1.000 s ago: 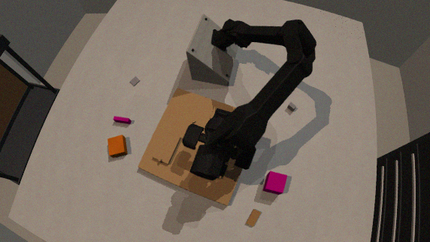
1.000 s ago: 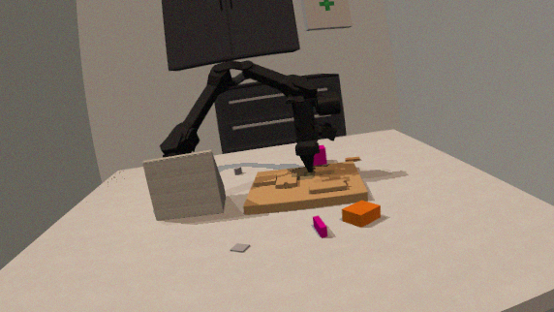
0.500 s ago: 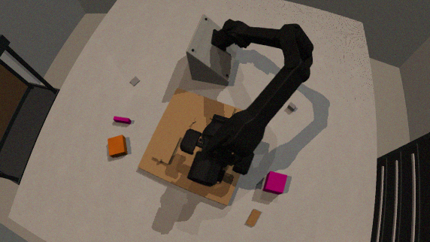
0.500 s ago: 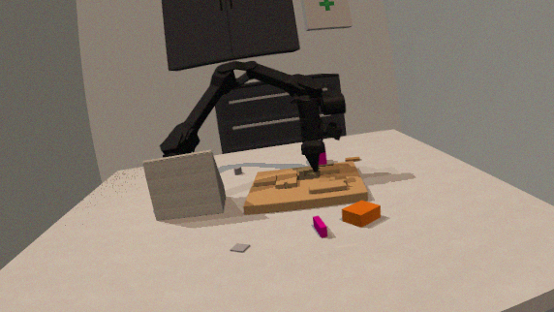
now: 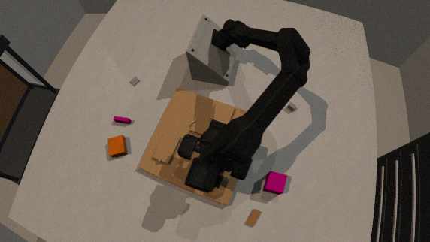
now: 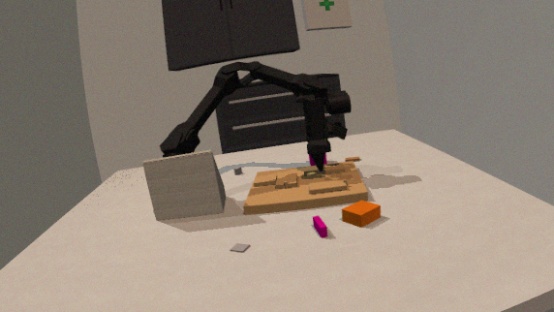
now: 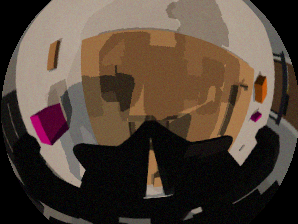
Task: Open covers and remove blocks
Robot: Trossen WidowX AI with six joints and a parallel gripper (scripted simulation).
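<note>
The wooden puzzle board lies flat on the table, with covers of the same wood colour. One long cover lies near its left edge in the top view. Other raised pieces sit toward the pedestal side. My gripper is shut, with nothing between its fingertips. It points down, with its tips low over the board's middle. In the top view the arm hides much of the board and the fingertips. Whether any well still holds a block cannot be told.
An orange block and a small magenta bar lie on one side of the board. A magenta cube and a wooden piece lie on the other. A grey wedge stands beside the board.
</note>
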